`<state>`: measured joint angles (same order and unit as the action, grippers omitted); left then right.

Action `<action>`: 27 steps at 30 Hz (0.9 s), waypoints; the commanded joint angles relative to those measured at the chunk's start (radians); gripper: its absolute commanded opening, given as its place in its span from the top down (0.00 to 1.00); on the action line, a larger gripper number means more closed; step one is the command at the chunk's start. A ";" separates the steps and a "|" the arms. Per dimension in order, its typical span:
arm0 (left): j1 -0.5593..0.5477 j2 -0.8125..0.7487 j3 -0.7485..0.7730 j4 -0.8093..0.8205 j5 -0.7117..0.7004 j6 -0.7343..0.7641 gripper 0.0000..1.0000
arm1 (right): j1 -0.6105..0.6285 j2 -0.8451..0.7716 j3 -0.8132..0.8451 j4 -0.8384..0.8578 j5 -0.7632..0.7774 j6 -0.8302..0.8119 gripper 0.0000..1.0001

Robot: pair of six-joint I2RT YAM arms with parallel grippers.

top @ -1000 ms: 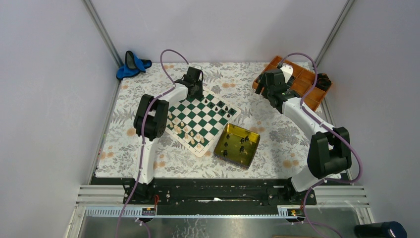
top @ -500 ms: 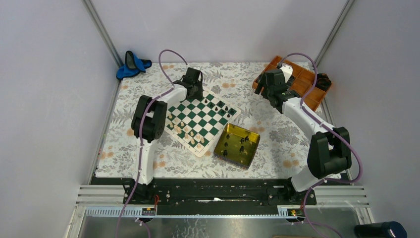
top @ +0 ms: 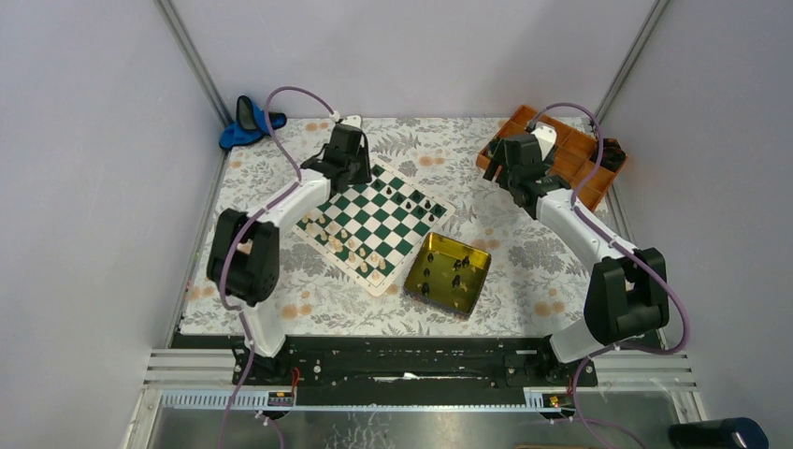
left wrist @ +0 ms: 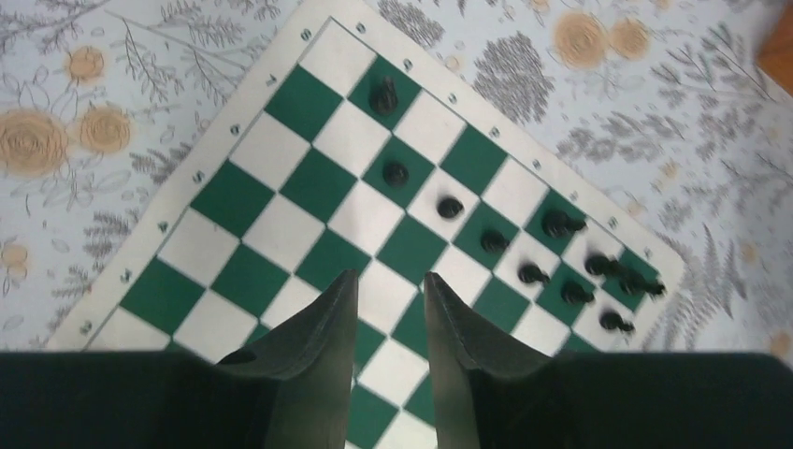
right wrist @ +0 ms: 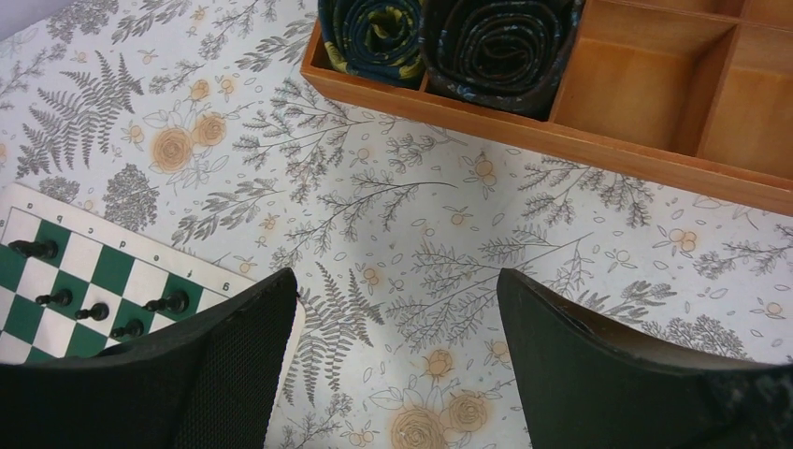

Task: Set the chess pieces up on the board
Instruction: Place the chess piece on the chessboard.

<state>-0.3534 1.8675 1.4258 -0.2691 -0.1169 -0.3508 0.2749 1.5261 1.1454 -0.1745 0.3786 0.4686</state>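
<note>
Left gripper (left wrist: 390,281): narrow gap, empty, above the chessboard (left wrist: 281,224), centre-left of the top view. Right gripper (right wrist: 397,309): wide, empty, upper right by the orange compartment tray (right wrist: 561,142). Black chess pieces (left wrist: 450,207) stand along the board's far rows, and more lie in the gold tin tray (top: 458,246). Likely best: widen jaws before descending, pinch one piece, keep it upright.

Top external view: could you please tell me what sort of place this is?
Probably a robot test cell: plain grey walls and metal corner posts enclose the floral-clothed table, and the left arm and right arm stand on a metal rail at its near edge.
</note>
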 commanded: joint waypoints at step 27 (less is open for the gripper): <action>-0.124 -0.591 -0.395 0.389 0.661 -0.168 0.07 | -0.003 -0.037 0.096 0.024 0.403 -0.158 0.23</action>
<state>-0.4835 1.2522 1.0500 -0.0158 0.3435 -0.4671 0.2741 1.5043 1.1858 -0.1761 0.7250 0.3534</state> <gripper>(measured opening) 0.974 0.764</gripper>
